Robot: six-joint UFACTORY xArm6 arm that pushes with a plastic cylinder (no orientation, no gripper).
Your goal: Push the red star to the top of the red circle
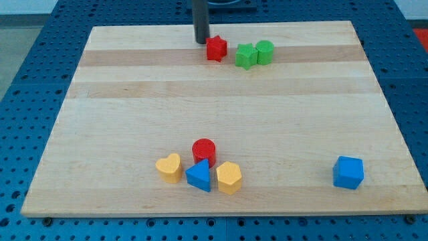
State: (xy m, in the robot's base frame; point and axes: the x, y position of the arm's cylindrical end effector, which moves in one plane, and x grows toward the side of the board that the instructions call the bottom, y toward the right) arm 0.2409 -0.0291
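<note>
The red star (216, 48) lies near the view's top, a little left of centre. My tip (201, 41) stands just left of and slightly above it, close to or touching its upper left side. The red circle (204, 150) sits far below, near the view's bottom, in a cluster with other blocks. The rod rises out of the view's top.
A green star (245, 55) and a green circle (265, 51) sit just right of the red star. A yellow heart (170, 167), a blue triangle (198, 176) and a yellow hexagon (229, 177) crowd below the red circle. A blue block (348, 172) lies at the bottom right.
</note>
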